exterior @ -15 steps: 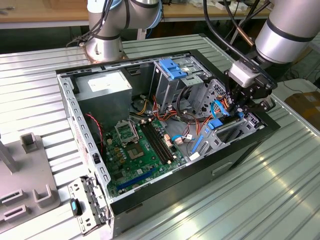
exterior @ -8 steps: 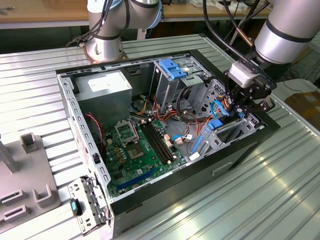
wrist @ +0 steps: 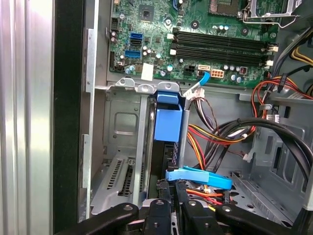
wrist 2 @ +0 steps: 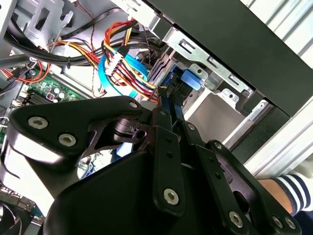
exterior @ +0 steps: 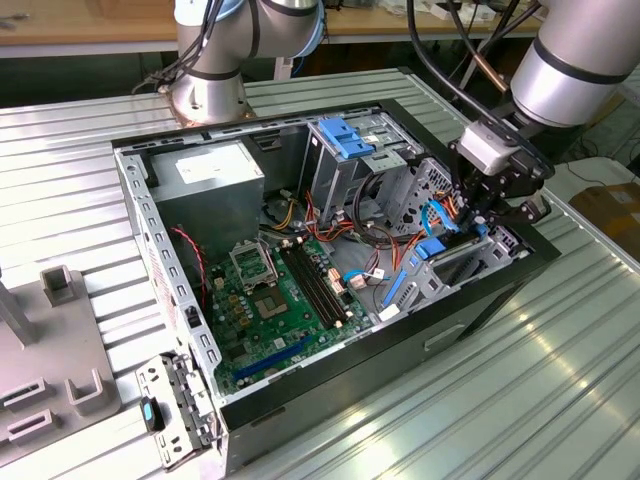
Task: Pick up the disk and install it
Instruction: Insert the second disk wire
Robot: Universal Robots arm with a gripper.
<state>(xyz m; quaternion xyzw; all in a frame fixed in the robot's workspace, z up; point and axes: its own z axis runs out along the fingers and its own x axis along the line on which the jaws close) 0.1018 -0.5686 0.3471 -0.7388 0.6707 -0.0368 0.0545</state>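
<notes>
Exterior view first, operator: your matte black gripper (exterior: 478, 222) reaches into the open computer case (exterior: 480, 300), a boxy black-and-grey steel shell, at the drive cage on its side nearest the exterior view's right. In both wrist views you see the slim fingers (wrist: 159, 215) closed together on the disk (wrist: 164, 147), a flat dark slab standing on edge with glossy bright blue plastic rails (wrist 2: 168, 100), sitting partly inside the perforated grey metal bay. Beside that bay, the green motherboard (exterior: 275, 300) lies flat on the case floor, with red, yellow and orange cables (wrist 2: 124, 73) bundled near the disk.
</notes>
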